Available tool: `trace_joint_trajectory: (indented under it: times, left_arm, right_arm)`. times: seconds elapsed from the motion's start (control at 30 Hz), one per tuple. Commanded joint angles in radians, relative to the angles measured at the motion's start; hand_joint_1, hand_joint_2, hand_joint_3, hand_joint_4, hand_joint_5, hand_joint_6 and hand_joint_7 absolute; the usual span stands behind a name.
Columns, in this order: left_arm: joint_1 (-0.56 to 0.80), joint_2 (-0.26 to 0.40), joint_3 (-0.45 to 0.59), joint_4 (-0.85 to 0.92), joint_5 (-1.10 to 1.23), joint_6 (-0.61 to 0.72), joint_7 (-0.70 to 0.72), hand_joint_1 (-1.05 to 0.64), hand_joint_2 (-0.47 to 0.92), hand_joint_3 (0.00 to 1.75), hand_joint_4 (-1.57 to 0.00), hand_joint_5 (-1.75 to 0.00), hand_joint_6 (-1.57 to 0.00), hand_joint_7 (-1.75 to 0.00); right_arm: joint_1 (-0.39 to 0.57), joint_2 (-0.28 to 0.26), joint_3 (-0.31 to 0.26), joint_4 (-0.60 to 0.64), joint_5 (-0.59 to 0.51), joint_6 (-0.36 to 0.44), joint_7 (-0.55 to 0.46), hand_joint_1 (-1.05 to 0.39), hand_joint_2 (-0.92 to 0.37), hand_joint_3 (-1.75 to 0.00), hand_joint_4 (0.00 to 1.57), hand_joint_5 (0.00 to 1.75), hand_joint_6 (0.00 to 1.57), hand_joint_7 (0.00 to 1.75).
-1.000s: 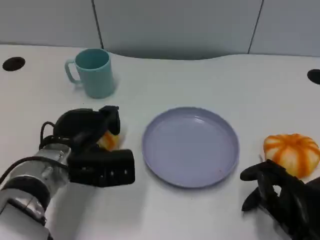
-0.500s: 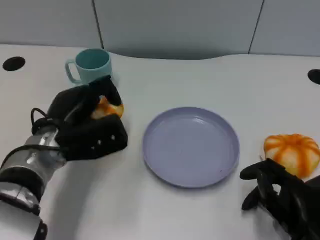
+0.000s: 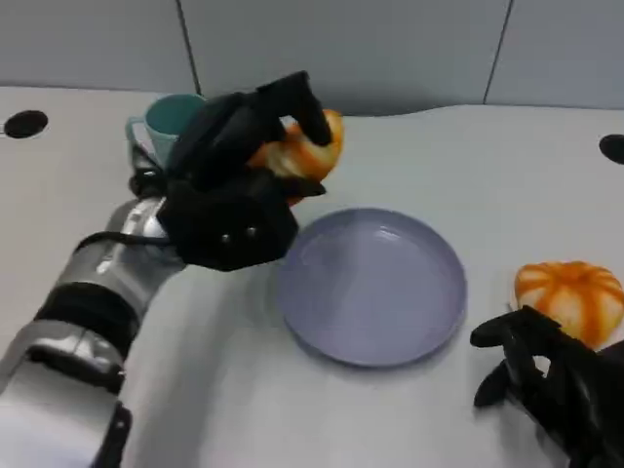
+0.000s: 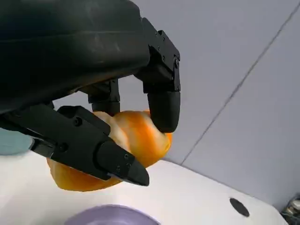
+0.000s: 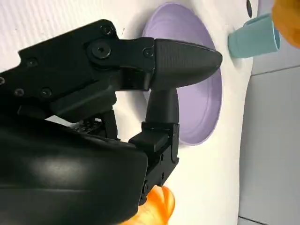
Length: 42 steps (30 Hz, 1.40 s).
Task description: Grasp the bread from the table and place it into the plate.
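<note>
The bread [image 3: 310, 148], an orange-golden roll, is off the table in my left hand [image 3: 234, 195], whose fingers wrap over and under it. It hangs above the tabletop just beyond the far-left rim of the lilac plate [image 3: 390, 302]. The left wrist view shows the bread [image 4: 136, 140] pinched between black fingers [image 4: 161, 101], with the plate's rim [image 4: 108, 216] below. My right hand [image 3: 551, 390] rests at the near right of the table, fingers closed and holding nothing. In the right wrist view that hand [image 5: 93, 117] reaches toward the plate [image 5: 206, 93].
A teal mug [image 3: 156, 127] stands behind my left hand, also seen as the mug [image 5: 255, 35]. An orange striped, pumpkin-shaped bun [image 3: 570, 297] lies right of the plate, close to my right hand. Black round holes [image 3: 24, 124] mark the table's far corners.
My left hand has lifted the bread from the table beside the mug and carried it up and to the right, toward the plate. The right hand has stayed put.
</note>
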Motion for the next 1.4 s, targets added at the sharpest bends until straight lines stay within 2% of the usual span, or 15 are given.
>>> trace_joint_trajectory:
  times: [0.03,0.33,0.5,0.57,0.6,0.67,0.73,0.8,0.87,0.93,1.07,1.13,1.3,1.33,1.4]
  left_arm:
    - [-0.059,-0.068,-0.044,0.022,0.036,0.024,-0.029,-0.05,0.83,0.08,-0.91,-1.75,-0.67,-1.75]
    - [-0.065,-0.096,-0.107,0.071,0.08,0.038,-0.138,-0.08,0.84,0.1,-0.88,-1.75,-0.64,-1.75]
    - [-0.06,-0.106,-0.183,0.102,0.161,0.063,-0.098,-0.2,0.82,0.09,-0.84,-1.75,-0.61,-1.75]
    - [-0.068,-0.101,-0.217,0.105,0.204,0.067,-0.075,-0.25,0.82,0.08,-0.77,-1.75,-0.56,-1.75]
    - [-0.072,-0.099,-0.23,0.106,0.22,0.068,-0.067,-0.32,0.83,0.07,-0.64,-1.75,-0.49,-1.69]
    - [-0.084,-0.095,-0.25,0.107,0.242,0.067,-0.077,-0.39,0.85,0.05,-0.49,-1.69,-0.42,-1.53]
    - [-0.094,-0.096,-0.256,0.11,0.243,0.065,-0.108,-0.46,0.87,0.02,-0.35,-1.43,-0.38,-1.12]
    - [-0.1,-0.097,-0.258,0.113,0.239,0.063,-0.129,-0.5,0.88,0.0,-0.28,-1.11,-0.42,-0.64]
    - [-0.109,-0.098,-0.265,0.111,0.243,0.067,-0.147,-0.56,0.89,0.0,-0.11,-0.92,-0.35,-0.38]
    - [-0.115,-0.099,-0.27,0.109,0.244,0.068,-0.155,-0.6,0.89,0.0,-0.02,-0.79,-0.27,-0.28]
    - [-0.12,-0.102,-0.275,0.106,0.238,0.067,-0.156,-0.68,0.89,0.0,0.0,-0.19,-0.11,-0.19]
    - [-0.12,-0.101,-0.275,0.105,0.237,0.064,-0.153,-0.71,0.89,0.0,0.0,-0.04,-0.07,-0.18]
    - [-0.126,-0.089,-0.275,0.1,0.237,0.058,-0.158,-0.71,0.89,0.0,0.0,0.0,-0.05,-0.19]
    - [-0.13,-0.08,-0.275,0.096,0.237,0.054,-0.163,-0.77,0.91,0.04,0.0,0.0,-0.02,-0.16]
    - [-0.115,-0.031,-0.183,0.07,0.131,0.0,-0.21,-0.8,0.92,0.06,-0.01,0.0,-0.03,-0.16]
  right_arm:
    - [0.006,0.003,0.002,-0.009,-0.005,0.037,-0.024,-0.29,-0.92,-0.56,0.53,1.74,0.45,1.51]
    - [0.017,0.015,0.013,-0.014,-0.002,0.022,-0.019,-0.3,-0.92,-0.56,0.53,1.75,0.44,1.52]
    - [0.012,0.01,0.03,0.012,-0.024,-0.026,-0.013,-0.28,-0.92,-0.57,0.55,1.75,0.45,1.52]
    - [0.012,0.009,0.034,0.022,-0.024,-0.049,-0.009,-0.3,-0.92,-0.57,0.56,1.75,0.46,1.52]
    - [0.013,0.008,0.036,0.025,-0.025,-0.057,-0.008,-0.3,-0.92,-0.57,0.56,1.75,0.46,1.51]
    - [0.013,0.007,0.042,0.029,-0.031,-0.071,-0.008,-0.3,-0.92,-0.57,0.56,1.75,0.46,1.51]
    - [0.013,0.005,0.047,0.029,-0.042,-0.075,-0.013,-0.31,-0.92,-0.57,0.56,1.75,0.46,1.51]
    - [0.013,0.006,0.047,0.027,-0.046,-0.072,-0.014,-0.31,-0.92,-0.57,0.56,1.75,0.45,1.5]
    - [0.014,0.008,0.047,0.022,-0.047,-0.062,-0.015,-0.31,-0.92,-0.57,0.55,1.75,0.45,1.5]
    - [0.015,0.008,0.047,0.024,-0.048,-0.07,-0.013,-0.31,-0.92,-0.57,0.55,1.75,0.45,1.5]
    - [0.013,0.01,0.043,0.025,-0.039,-0.069,-0.005,-0.3,-0.92,-0.58,0.55,1.75,0.45,1.5]
    - [0.013,0.01,0.042,0.023,-0.038,-0.066,-0.006,-0.3,-0.92,-0.58,0.55,1.75,0.45,1.51]
    - [0.011,0.009,0.039,0.027,-0.037,-0.066,-0.005,-0.3,-0.92,-0.57,0.55,1.75,0.45,1.51]
    - [0.009,0.008,0.037,0.031,-0.036,-0.068,-0.005,-0.31,-0.92,-0.57,0.56,1.75,0.45,1.52]
    - [0.008,-0.002,0.037,0.027,-0.044,-0.061,-0.005,-0.31,-0.92,-0.56,0.56,1.75,0.46,1.52]
